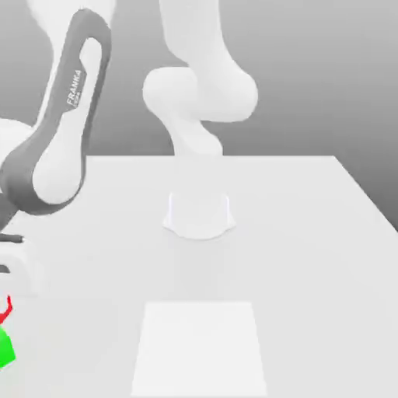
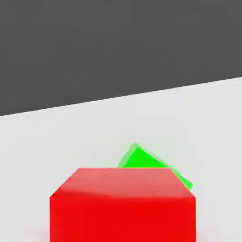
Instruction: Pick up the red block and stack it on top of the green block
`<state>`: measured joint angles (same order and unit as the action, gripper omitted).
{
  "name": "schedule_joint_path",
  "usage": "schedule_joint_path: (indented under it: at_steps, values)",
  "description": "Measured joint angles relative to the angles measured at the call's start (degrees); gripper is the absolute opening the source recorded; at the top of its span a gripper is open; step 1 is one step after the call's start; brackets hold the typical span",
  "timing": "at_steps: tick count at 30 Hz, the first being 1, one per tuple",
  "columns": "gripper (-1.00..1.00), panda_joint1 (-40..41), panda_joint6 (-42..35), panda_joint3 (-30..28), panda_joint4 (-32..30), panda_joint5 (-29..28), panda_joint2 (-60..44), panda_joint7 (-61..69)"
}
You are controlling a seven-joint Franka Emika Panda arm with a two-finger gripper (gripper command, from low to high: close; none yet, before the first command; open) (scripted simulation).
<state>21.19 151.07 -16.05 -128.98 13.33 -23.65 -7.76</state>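
Down at the exterior view's far left edge, my arm point(image 1: 54, 148) bends low over the white desk point(image 1: 311, 256), and my hand sits near that edge, mostly cut off by the frame. A thin sliver of the red block point(image 1: 7, 309) shows there, directly above a corner of the green block point(image 1: 5, 348), both cropped by the border. Whether the two touch I cannot tell from this angle.

From the hand view, the red block point(image 2: 123, 205) looms close, its top face and front face both plain. Behind and partly hidden by it lies the green block point(image 2: 142, 159), turned at an angle, resting on the desk point(image 2: 56, 151).

Whether my hand is spread or pinching the red block I cannot tell
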Motion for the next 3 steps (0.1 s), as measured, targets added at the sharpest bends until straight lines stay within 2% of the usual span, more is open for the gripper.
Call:
schedule_joint_path:
  at_steps: [3]
  values:
    - [1.00, 0.00, 0.00, 0.00, 0.00, 0.00, 0.00, 0.00]
